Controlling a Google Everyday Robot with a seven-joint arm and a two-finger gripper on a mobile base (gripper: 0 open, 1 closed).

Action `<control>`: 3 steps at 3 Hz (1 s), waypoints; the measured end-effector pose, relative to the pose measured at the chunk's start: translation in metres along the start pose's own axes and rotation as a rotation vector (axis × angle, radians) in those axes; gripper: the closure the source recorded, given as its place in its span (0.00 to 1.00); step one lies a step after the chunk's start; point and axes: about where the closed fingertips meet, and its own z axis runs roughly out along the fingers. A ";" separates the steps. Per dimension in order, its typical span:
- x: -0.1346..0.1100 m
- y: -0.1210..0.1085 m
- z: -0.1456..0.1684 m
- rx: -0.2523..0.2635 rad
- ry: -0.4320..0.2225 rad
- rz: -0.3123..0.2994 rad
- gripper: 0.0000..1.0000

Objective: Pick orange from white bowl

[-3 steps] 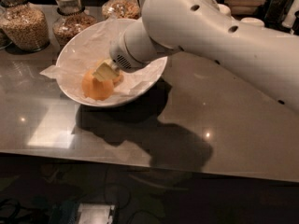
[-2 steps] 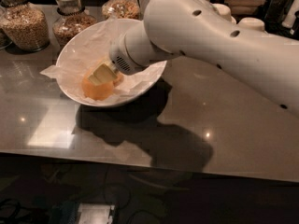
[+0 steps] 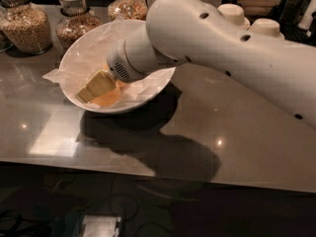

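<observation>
— One arm (image 3: 222, 48) is showing, white, reaching in from the right and down into the white bowl (image 3: 81, 58). Are you logging the end effector?

— Logging it. The end effector (image 3: 96, 87) is sitting inside the bowl, low on the near-left side, its pale yellow tip pointing left and down. It is lying right over the orange (image 3: 111, 98).

— Touching?

— Appearing to touch, yes. The orange is showing just below and to the right of the tip, partly covered by it. Whether the end effector is apart, together or clamped on the fruit, I cannot tell; the wrist is blocking that side.

— Where is the orange lying?

— It is resting at the bottom of the bowl on crumpled white paper (image 3: 55, 76), which is spilling over the left rim onto the counter (image 3: 247, 147).

— And the bowl?

— It is sitting upright on the grey counter, toward the back left. The arm's shadow is falling across the counter in front of it.

— Anything standing behind?

— At least three glass jars (image 3: 27, 26) of grain or cereal are standing along the back edge, just behind the bowl. Two small upturned white bowls (image 3: 232, 13) are showing past the arm at the back right, well apart from the orange.
</observation>
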 end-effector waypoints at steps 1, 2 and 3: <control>0.000 0.001 0.006 0.025 0.004 0.025 0.32; 0.007 -0.009 0.007 0.103 -0.011 0.099 0.47; 0.015 -0.017 0.006 0.182 -0.018 0.161 0.46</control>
